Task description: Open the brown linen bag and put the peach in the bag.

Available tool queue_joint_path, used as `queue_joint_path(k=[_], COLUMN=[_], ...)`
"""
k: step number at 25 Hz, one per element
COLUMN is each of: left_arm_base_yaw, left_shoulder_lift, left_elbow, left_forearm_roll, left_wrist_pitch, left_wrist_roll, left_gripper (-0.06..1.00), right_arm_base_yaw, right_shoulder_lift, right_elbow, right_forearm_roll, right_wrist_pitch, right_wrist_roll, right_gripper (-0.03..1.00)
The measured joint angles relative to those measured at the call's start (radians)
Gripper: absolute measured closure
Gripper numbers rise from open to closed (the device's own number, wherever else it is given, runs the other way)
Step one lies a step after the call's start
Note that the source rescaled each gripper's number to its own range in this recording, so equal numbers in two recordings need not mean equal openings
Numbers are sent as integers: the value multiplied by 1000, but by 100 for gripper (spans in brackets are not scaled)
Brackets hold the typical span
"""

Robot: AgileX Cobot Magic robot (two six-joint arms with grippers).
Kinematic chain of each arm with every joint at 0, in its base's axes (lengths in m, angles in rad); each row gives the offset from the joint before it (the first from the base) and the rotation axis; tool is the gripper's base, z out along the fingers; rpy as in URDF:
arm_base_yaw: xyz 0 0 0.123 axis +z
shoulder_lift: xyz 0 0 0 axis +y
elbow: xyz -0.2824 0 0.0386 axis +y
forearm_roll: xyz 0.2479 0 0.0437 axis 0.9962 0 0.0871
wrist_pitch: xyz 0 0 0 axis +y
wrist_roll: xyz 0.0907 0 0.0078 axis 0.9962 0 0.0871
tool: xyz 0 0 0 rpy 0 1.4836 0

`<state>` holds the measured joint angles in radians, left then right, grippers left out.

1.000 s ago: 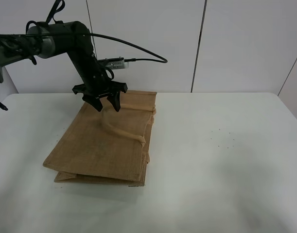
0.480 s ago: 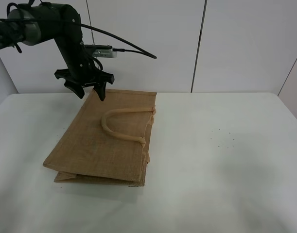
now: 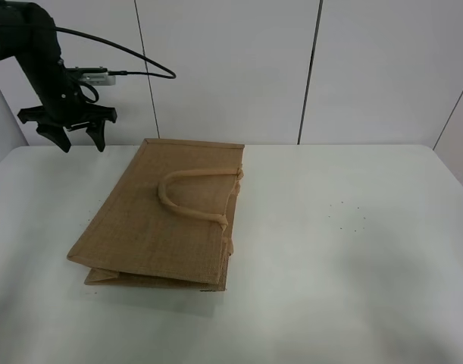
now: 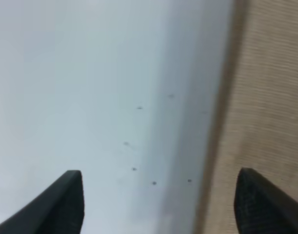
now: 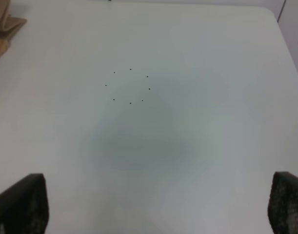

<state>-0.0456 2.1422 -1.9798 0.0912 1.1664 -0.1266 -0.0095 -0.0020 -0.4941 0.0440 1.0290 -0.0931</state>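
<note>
The brown linen bag [image 3: 167,212] lies flat and closed on the white table [image 3: 352,250], its loop handle [image 3: 193,193] resting on top. My left gripper [image 3: 70,138] is open and empty, raised above the table's far left corner, apart from the bag. In the left wrist view its fingertips [image 4: 66,202] frame bare table, with the bag's edge [image 4: 266,97] along one side. My right gripper [image 5: 156,207] is open and empty over bare table; a corner of the bag [image 5: 2,29] shows in that view. The right arm is out of the exterior high view. The peach is not in view.
A ring of small dark dots [image 3: 348,216] marks the table right of the bag; it also shows in the right wrist view [image 5: 129,87]. White wall panels [image 3: 307,68] stand behind the table.
My left gripper let go of the bag's handle, rose and swung left, away from the bag's far edge to the table's far left corner. The handle dropped flat onto the bag.
</note>
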Motion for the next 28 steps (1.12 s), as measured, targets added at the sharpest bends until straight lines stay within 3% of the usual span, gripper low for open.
queue_joint_path(k=[5,13,28], left_arm_base_yaw=[17,17,17], left_shoulder_lift=[-69,-347,-1212], left_elbow=[73,334,1058], left_forearm_roll=[0,0,0], left_wrist_pitch=[0,0,1], left_wrist_roll=[0,0,28], left_gripper=[0,0,0], right_arm_base_yaw=[0,0,0], right_shoulder_lift=[0,0,0], right_elbow=[0,0,0], right_forearm_roll=[0,0,0], right_wrist_pitch=[0,0,0], right_wrist_roll=[0,0,0], right_gripper=[-3,-3,-3])
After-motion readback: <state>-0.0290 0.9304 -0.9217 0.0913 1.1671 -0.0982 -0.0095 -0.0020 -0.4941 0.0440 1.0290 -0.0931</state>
